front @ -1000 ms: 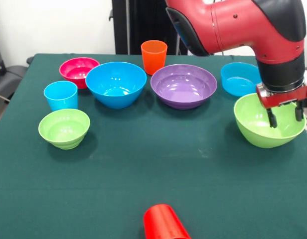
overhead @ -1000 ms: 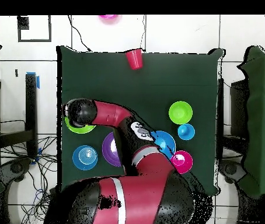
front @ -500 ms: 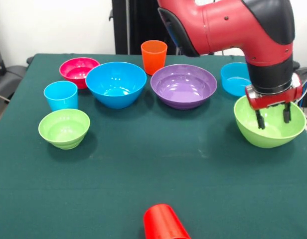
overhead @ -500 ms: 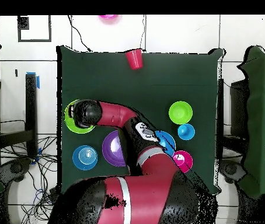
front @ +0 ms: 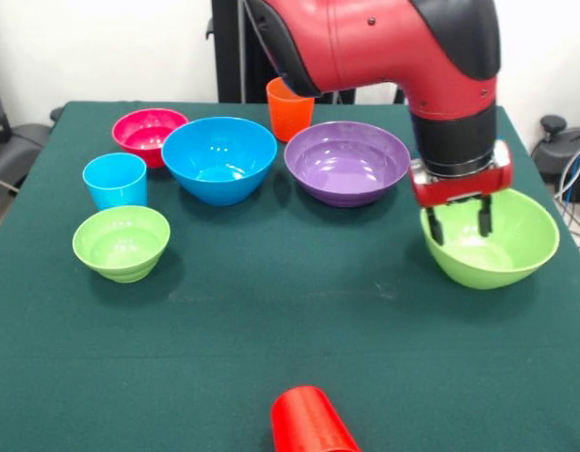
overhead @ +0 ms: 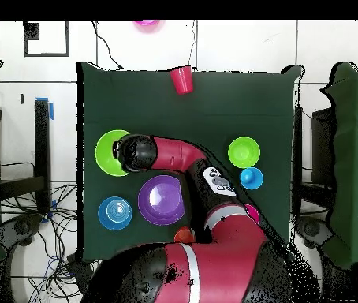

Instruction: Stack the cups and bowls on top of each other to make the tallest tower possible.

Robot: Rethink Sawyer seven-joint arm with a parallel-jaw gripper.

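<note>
Front view showed my end effector (front: pixel 457 223) with its two fingers spread, both inside the large lime bowl (front: pixel 502 247), pushing its left side; nothing was clamped that I could confirm. No tower stood yet; the purple bowl (front: pixel 347 160), blue bowl (front: pixel 218 156) and cups sat apart on the counter (front: pixel 271 320); the red cup (front: pixel 309 421) lay tipped near the front edge.

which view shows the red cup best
The overhead view: the whole red cup shows there, lying apart from everything else near the table's edge farthest from the robot. The front view cuts it off at the bottom edge, so only its upper part shows.
</note>
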